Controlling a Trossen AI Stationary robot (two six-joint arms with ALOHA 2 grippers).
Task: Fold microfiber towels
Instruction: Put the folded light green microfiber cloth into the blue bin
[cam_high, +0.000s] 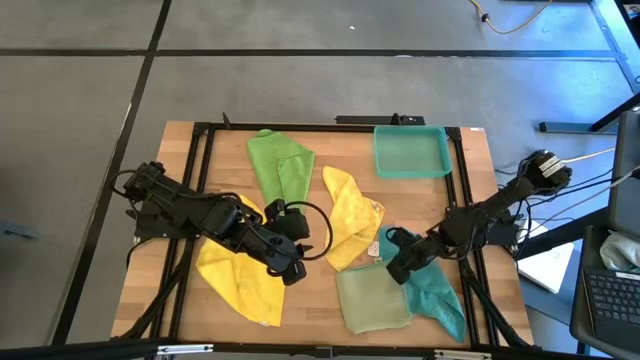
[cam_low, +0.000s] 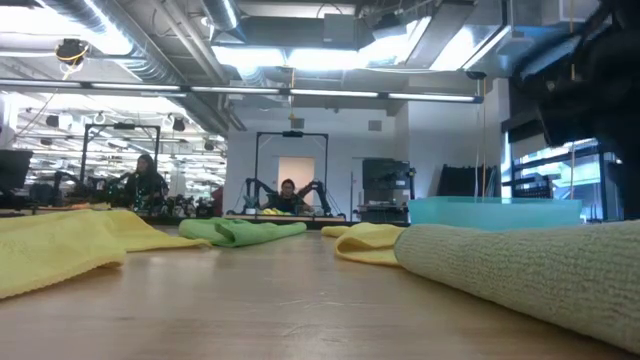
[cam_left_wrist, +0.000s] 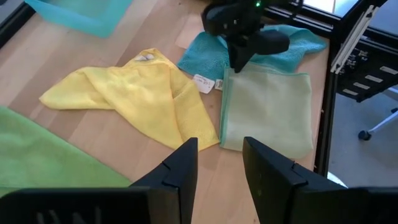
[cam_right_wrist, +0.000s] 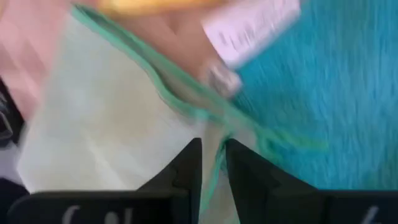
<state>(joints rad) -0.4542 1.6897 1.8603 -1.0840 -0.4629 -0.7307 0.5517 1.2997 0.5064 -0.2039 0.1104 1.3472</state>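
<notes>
1. Right tool (cam_right_wrist: 212, 163) sits at the edge of the pale olive towel (cam_high: 373, 298), where it meets the teal towel (cam_high: 436, 290); its fingers stand a narrow gap apart with the hem between them, grip uncertain.
2. Closing there could pinch both cloths, dragging the teal one along.
3. A shallow bite may slip off the hem.
4. Left tool (cam_left_wrist: 219, 163), fingers apart and empty, hovers over the yellow towel (cam_high: 243, 278) on the bench (cam_high: 310, 300); the arms could crowd each other.

Bright, even overhead light with glaring ceiling strips in the low view; the right wrist view is blurred.
</notes>
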